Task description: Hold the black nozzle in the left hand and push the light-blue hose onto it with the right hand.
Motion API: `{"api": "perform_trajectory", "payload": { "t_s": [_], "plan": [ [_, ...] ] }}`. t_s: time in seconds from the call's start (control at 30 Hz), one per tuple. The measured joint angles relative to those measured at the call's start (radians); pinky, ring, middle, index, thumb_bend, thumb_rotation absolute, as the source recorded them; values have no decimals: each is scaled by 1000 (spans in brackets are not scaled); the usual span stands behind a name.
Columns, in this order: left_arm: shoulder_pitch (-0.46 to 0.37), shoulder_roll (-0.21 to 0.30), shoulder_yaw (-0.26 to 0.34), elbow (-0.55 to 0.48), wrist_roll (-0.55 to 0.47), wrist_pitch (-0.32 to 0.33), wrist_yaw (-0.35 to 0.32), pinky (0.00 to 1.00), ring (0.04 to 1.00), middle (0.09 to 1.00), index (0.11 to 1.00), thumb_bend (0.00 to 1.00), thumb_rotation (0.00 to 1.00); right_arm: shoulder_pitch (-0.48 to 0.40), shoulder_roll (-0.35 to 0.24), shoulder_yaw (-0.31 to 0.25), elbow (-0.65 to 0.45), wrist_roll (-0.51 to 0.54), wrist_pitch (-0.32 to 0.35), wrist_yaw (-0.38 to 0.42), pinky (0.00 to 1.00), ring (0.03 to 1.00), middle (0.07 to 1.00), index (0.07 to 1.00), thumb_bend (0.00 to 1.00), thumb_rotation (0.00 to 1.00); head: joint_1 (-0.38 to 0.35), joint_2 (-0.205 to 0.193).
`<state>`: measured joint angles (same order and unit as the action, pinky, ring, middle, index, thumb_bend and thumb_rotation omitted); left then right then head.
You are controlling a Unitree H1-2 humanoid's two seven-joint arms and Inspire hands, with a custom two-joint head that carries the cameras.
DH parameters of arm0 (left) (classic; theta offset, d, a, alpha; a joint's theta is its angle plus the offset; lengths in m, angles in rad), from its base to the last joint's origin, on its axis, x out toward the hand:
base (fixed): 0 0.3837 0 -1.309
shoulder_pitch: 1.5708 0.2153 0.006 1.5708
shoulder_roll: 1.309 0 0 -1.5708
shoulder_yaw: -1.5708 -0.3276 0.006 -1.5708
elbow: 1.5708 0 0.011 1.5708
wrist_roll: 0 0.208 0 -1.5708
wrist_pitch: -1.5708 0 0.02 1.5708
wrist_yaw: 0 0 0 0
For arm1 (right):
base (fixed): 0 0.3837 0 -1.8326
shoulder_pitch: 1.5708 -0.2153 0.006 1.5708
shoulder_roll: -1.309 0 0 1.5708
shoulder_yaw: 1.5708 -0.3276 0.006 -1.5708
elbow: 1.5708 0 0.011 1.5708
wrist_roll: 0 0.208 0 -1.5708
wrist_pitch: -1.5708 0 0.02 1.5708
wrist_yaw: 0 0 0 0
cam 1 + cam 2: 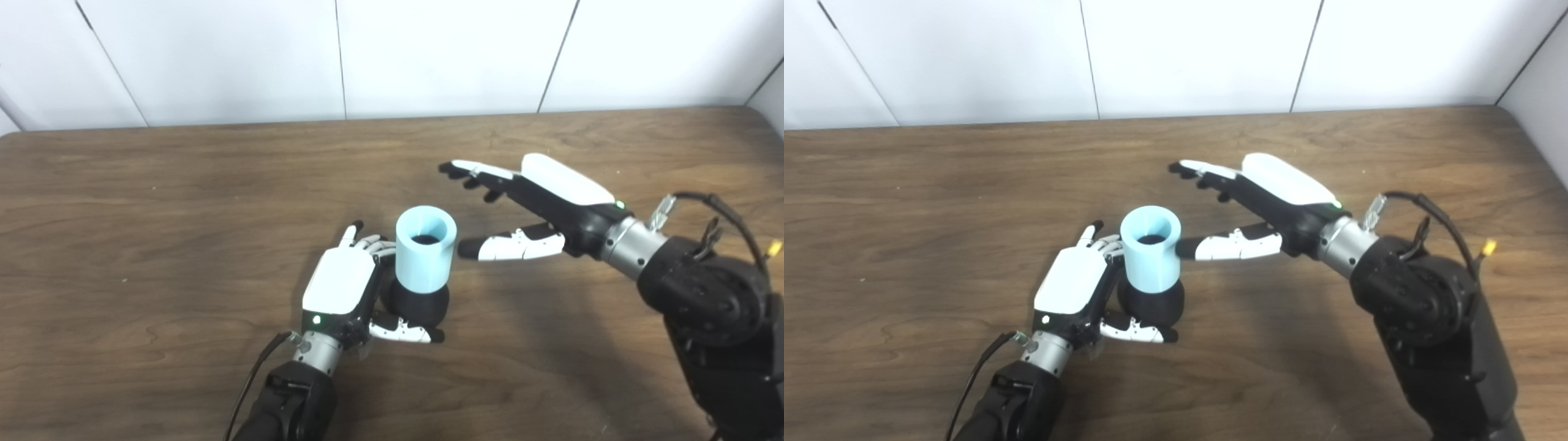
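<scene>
The left hand (343, 288), white-backed with black fingers, is wrapped around the rounded black plastic nozzle (419, 303), its fingers (376, 244) curling behind the piece and its thumb crossing low in front, so the nozzle is clamped upright just above the brown wood-grain table (153, 245). The short light-blue cylindrical hose (425, 251) sits on top of the nozzle, standing upright with its open mouth facing up and a dark opening visible inside. Its lower edge meets the black body; how far it is pushed on cannot be told.

The right hand (1258, 211) hangs to the right of the hose with its fingers spread apart and holding nothing. Its long fingers (1206, 174) reach out leftward beyond the hose, while its thumb (1228, 244) points toward the hose, the tip just beside the blue wall; contact cannot be confirmed. Behind the table stands a white panelled wall (429, 55).
</scene>
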<state>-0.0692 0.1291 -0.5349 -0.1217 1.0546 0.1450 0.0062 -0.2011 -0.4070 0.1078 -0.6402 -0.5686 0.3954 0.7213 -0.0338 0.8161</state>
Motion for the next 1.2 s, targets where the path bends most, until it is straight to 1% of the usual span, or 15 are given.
{"api": "perform_trajectory", "payload": {
  "t_s": [0.03,0.07,0.1,0.2,0.33,0.4,0.5,0.57,0.6,0.73,0.8,0.9,1.0,1.1,1.2],
  "plan": [
    [-3,4,0,-3,10,0,-6,1000,837,777,685,815,140,18,9,-2,11,0,2,-17,707,832,906,924,603,902,0,0],
    [-7,10,-1,-9,19,0,-14,1000,845,792,738,875,171,33,14,-3,23,0,4,-27,707,831,906,927,594,913,2,2],
    [-10,15,-2,-13,23,-1,-22,1000,850,802,776,919,198,46,14,-3,32,-1,4,-38,709,829,904,929,587,918,2,2],
    [-12,24,0,-17,24,-4,-30,1000,862,825,839,986,257,77,11,-5,61,-2,-5,-81,716,828,898,927,576,920,0,3],
    [-32,24,9,-19,29,-3,-57,1000,873,850,873,1000,329,94,7,-8,93,-3,-15,-131,711,823,893,931,602,926,0,3],
    [-42,27,14,-22,35,-3,-71,1000,892,872,898,1000,376,98,5,-4,93,-6,-15,-142,713,822,890,932,605,925,0,3],
    [-53,31,27,-28,33,-4,-100,1000,915,895,928,1000,392,99,5,3,94,-10,-15,-154,720,828,896,936,609,930,3,3],
    [-57,35,43,-29,23,-7,-107,1000,914,897,942,1000,432,99,5,8,94,-9,-15,-163,721,830,898,939,617,931,3,5],
    [-57,39,53,-29,17,-10,-107,1000,917,902,958,1000,492,99,5,9,94,-9,-14,-165,723,830,898,940,623,936,5,5],
    [-63,69,110,-29,-33,-30,-106,1000,927,926,996,1000,606,101,6,10,94,-6,-13,-173,740,829,890,936,634,953,9,9],
    [-76,84,138,-29,-75,-47,-107,1000,935,937,1000,1000,602,103,6,10,94,-5,-12,-174,781,815,873,933,641,964,9,11],
    [-99,109,179,-30,-139,-73,-110,1000,941,943,1000,1000,591,104,11,13,94,-4,-11,-178,796,804,864,929,641,964,9,14],
    [-122,139,205,-38,-213,-94,-154,1000,942,952,1000,1000,599,108,16,13,94,-3,-7,-189,759,798,854,926,600,931,11,14],
    [-134,178,224,-47,-268,-112,-199,1000,937,947,1000,1000,575,109,18,12,94,3,-1,-192,719,806,864,927,569,915,8,17],
    [-135,193,238,-52,-303,-117,-218,982,923,935,1000,1000,565,109,18,12,94,6,8,-194,713,806,865,926,564,912,6,17]
  ]
}}
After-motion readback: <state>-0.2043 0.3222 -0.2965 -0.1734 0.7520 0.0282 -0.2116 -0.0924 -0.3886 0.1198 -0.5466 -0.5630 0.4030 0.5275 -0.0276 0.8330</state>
